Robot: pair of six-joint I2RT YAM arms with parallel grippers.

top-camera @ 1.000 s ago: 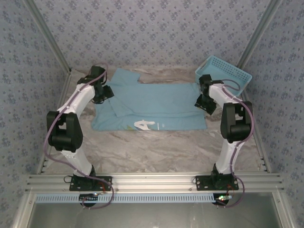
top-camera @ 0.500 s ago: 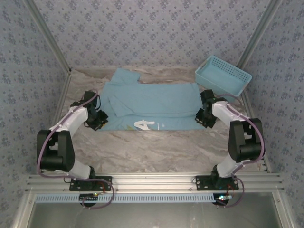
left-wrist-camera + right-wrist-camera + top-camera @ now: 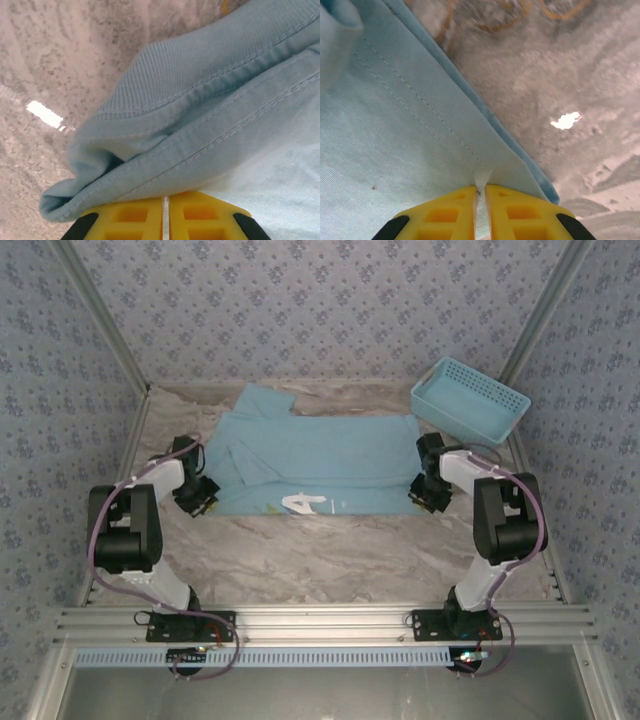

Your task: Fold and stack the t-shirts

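A light blue t-shirt (image 3: 320, 462) lies spread flat on the marbled table, with white lettering near its front edge. My left gripper (image 3: 198, 498) sits at the shirt's near left corner. In the left wrist view this gripper (image 3: 165, 201) is shut, its yellow fingers (image 3: 127, 217) pinching a thin layer of the stitched, bunched shirt edge (image 3: 200, 110). My right gripper (image 3: 424, 497) is at the near right corner. The right wrist view has this gripper (image 3: 481, 191) shut on the hemmed corner of the shirt (image 3: 400, 140), cloth showing between the fingers (image 3: 520, 210).
A light blue plastic lattice basket (image 3: 470, 400) stands tilted at the back right, beyond the right arm. Bare marbled table (image 3: 320, 550) stretches between the shirt's front edge and the arm bases. Patterned walls close in the left, right and back sides.
Both grippers came from the shirt's left and right sides down to its near corners and shut on the cloth. Both elbows have since swung nearer the bases.
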